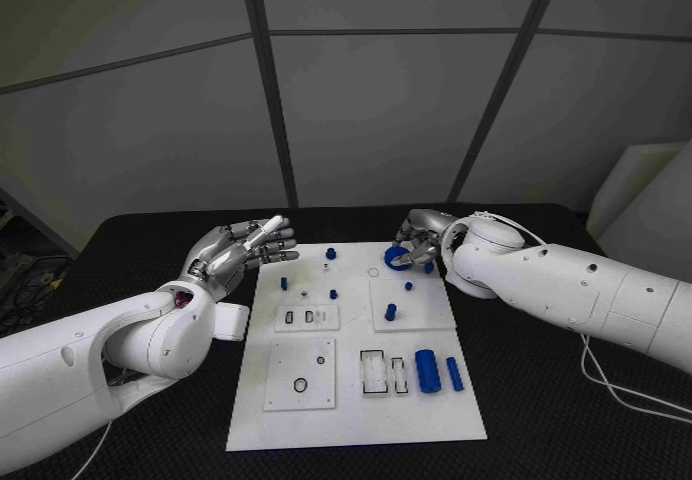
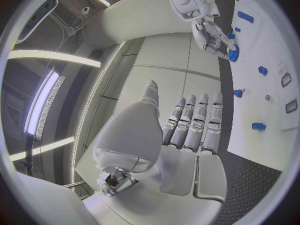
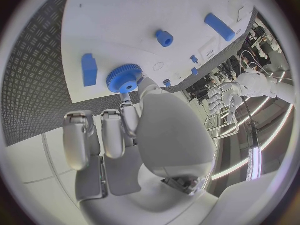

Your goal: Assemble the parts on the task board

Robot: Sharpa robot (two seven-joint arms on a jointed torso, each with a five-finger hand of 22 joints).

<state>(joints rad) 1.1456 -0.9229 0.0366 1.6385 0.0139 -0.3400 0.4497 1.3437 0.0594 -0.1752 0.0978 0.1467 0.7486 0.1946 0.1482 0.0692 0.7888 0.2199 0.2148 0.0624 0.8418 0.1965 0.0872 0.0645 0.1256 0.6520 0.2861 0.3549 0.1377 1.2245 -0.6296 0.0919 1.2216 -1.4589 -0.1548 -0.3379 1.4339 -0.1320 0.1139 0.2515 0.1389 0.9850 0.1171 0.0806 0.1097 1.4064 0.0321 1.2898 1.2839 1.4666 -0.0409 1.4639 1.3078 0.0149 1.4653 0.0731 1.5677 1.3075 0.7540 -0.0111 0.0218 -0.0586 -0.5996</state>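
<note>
The white task board lies in the middle of the table. At its far right corner my right hand pinches a blue toothed gear just above the board; the right wrist view has the gear at the fingertips, next to a blue block. My left hand hovers over the board's far left corner, fingers straight and apart, holding nothing. In the left wrist view those fingers point at the wall, and the right hand holds the gear.
A thick blue cylinder and a thin blue rod lie at the board's near right, beside rectangular slots. Small blue pegs stand near the far middle. Raised white plates sit on the left half. Black table surrounds the board.
</note>
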